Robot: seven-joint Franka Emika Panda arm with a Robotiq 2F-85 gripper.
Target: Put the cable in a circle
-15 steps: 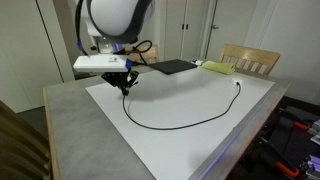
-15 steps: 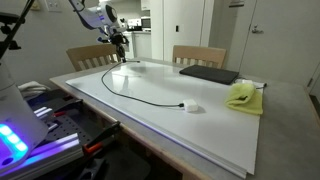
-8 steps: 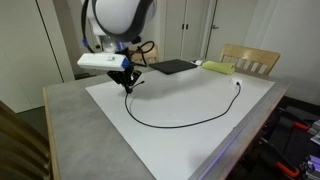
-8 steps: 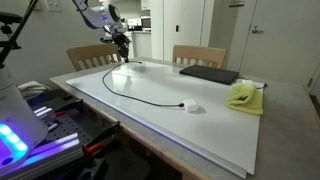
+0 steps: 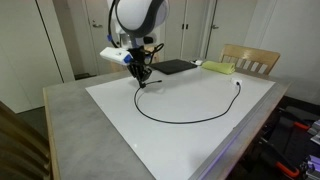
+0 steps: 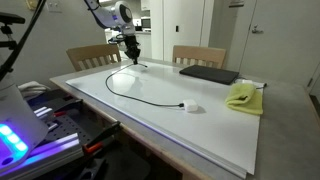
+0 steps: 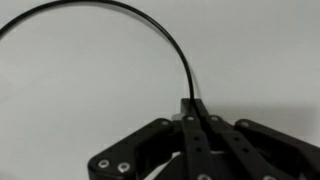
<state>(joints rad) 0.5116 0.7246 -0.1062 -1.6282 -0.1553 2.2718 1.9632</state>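
The tool (image 7: 193,110) pinches one end of the thin black cable (image 7: 186,65); the rest lies across the white tabletop (image 5: 200,90) in a wide open arc.

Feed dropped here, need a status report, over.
Claw shut on one end of thin black cable. Cable an open arc, circle not closed. Flat black pad, yellow cloth well apart.

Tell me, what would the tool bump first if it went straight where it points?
Most likely the white sheet on the table. The tool points down at it, pinching the end of the cable.
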